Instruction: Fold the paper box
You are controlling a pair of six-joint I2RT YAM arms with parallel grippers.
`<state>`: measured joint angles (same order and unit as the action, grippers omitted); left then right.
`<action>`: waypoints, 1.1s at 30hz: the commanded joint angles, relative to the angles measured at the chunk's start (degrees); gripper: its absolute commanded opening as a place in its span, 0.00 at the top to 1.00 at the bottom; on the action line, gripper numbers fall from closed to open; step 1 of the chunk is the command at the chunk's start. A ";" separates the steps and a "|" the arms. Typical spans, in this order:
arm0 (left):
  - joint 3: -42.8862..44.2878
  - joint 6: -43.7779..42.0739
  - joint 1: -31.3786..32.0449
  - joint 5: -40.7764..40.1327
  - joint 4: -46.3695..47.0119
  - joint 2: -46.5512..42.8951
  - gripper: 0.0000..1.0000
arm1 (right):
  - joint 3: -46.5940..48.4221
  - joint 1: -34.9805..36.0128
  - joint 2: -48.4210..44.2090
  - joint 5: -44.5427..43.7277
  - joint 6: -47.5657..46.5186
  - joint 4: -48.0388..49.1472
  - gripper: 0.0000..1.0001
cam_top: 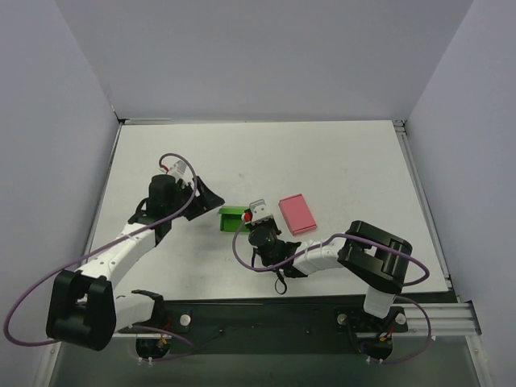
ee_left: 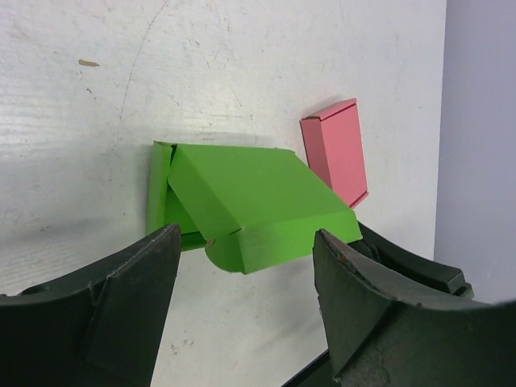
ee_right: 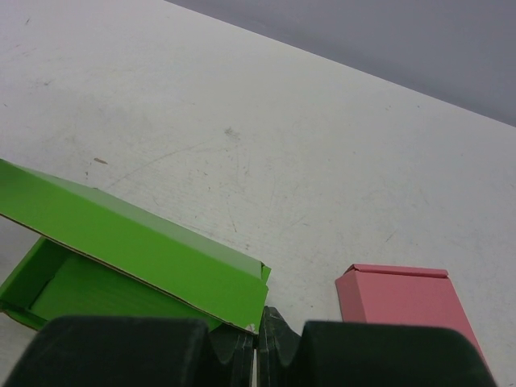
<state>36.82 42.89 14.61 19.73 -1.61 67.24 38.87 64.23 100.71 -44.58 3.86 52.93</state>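
One paper box (cam_top: 233, 218), lid (ee_left: 258, 201) ajar (tilted), pink box (cam_top: 297, 214) nrby

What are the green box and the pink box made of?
The green box looks like thin matte card: it has sharp creases and a brownish raw edge. The pink box seems to be the same card, matte with a folded flap, though that is less sure.

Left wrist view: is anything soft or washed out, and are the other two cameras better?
Left wrist: the paper box is sharp, the left claw's fingers slightly soft, a faint shadow beside the box. Right wrist: the right claw's fingers are dark and blurred at the bottom edge; no glare. Top external: even light on the table, only soft shadows.
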 commanded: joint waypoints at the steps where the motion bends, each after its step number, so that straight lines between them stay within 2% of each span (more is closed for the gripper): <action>1: 4.40 0.53 0.16 0.57 4.07 5.60 0.24 | -0.55 0.64 -2.45 -2.09 1.24 1.57 1.00; 12: 9.67 0.00 2.17 2.95 5.04 15.36 0.24 | -0.46 0.72 -1.83 -2.53 1.77 1.30 1.00; 28: 8.36 0.96 7.18 1.98 6.44 17.48 0.25 | 1.38 0.64 -0.42 -3.94 3.79 -2.12 1.00; 33: 7.22 -1.75 7.62 -0.38 4.69 17.66 0.25 | 1.03 0.64 0.19 -4.20 4.05 -2.21 1.00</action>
<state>44.14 42.81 21.19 19.79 1.13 84.53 38.76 64.55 100.73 -47.57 6.59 50.68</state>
